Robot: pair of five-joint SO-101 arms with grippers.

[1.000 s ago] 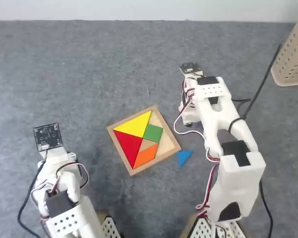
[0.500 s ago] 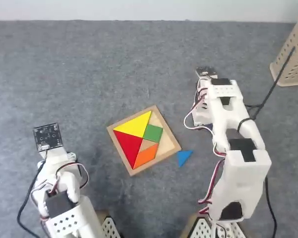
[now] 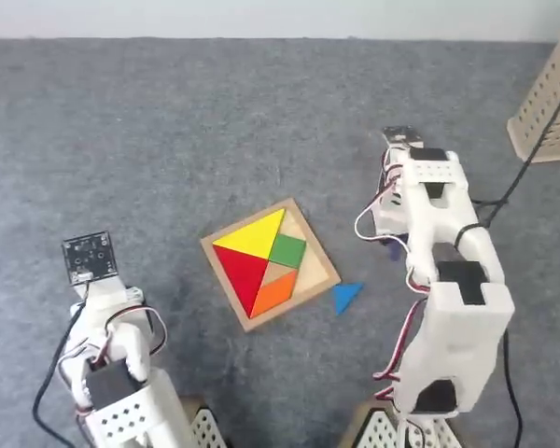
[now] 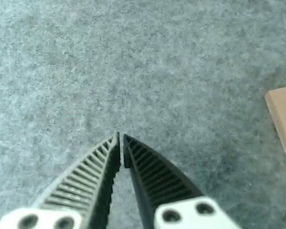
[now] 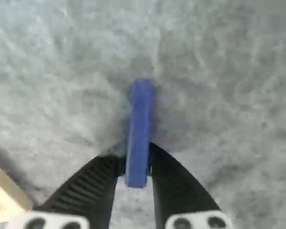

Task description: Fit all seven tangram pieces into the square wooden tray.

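Observation:
The square wooden tray [image 3: 320, 255] lies mid-table, turned diamond-wise. In it are yellow [image 3: 254, 239], red [image 3: 243, 271], green [image 3: 287, 250] and orange [image 3: 274, 292] pieces, with a bare wooden patch between them. A light blue triangle [image 3: 346, 296] lies on the carpet just right of the tray. My right gripper [image 5: 136, 160] is shut on a dark blue piece [image 5: 139, 124], held edge-on over the carpet to the right of the tray; a bit of it peeps out under the right arm [image 3: 393, 245]. My left gripper [image 4: 120, 138] is shut and holds nothing, low over the carpet left of the tray [image 4: 280, 109].
A beige perforated basket [image 3: 549, 103] stands at the far right edge. Grey carpet covers the table. The left arm's base [image 3: 121, 392] sits at the front left, the right arm [image 3: 443, 280] stretches from the front right.
The right arm has swung to the right, away from the tray, carrying the dark blue piece. The left arm has kept still.

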